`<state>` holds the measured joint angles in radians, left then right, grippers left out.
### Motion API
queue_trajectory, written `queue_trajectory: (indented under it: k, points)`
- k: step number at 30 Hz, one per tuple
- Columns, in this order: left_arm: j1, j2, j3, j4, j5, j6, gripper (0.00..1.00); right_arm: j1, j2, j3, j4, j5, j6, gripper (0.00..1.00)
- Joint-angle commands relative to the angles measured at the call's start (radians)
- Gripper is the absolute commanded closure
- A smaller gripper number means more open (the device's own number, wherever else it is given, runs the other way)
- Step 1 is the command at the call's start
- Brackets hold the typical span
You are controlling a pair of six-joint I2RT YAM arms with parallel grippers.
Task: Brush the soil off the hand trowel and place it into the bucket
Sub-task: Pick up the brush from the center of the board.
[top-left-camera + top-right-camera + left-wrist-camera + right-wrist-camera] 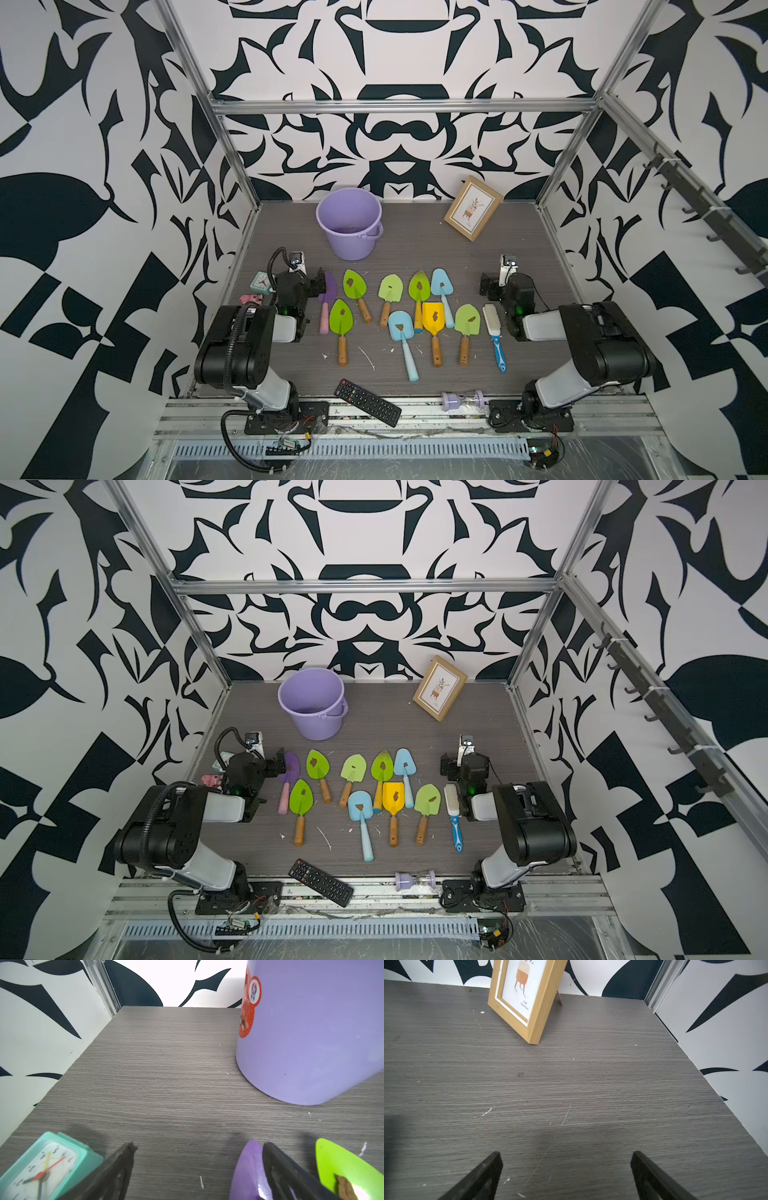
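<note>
Several hand trowels lie in the middle of the table: green, blue, yellow and a purple one with a pink handle. Dark-brown soil sits on most blades. The lilac bucket stands upright behind them. A white brush with a blue handle lies at the right end of the row. My left gripper is open, with one finger over the purple trowel and bare table in its gap. To the right of the brush, my right gripper is open over bare table.
A wooden picture frame leans at the back right. A teal clock and a pink item sit by the left arm. A black remote and a lilac hourglass lie at the front edge. Thin white scraps dot the table.
</note>
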<state>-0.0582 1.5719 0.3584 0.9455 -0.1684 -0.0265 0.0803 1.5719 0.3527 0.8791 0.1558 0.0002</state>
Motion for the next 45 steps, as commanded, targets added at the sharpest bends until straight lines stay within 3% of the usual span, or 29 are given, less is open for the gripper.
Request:
queue_trajectory:
  k: [1,37,41,45]
  points:
    - [0.004,-0.009,-0.005,0.013,0.003,-0.007,0.01,0.004,-0.015,0.006,0.028,-0.009,0.0,0.01]
    - [0.0,-0.025,0.005,-0.005,-0.019,0.0,0.01,0.003,-0.034,0.019,0.001,0.0,-0.005,0.01]
    - [-0.013,-0.203,0.158,-0.456,-0.174,-0.046,0.01,0.015,-0.153,0.091,-0.227,0.129,0.026,0.0]
    - [-0.024,-0.277,0.215,-0.567,-0.211,-0.114,0.01,0.061,-0.246,0.214,-0.567,0.307,0.159,0.0]
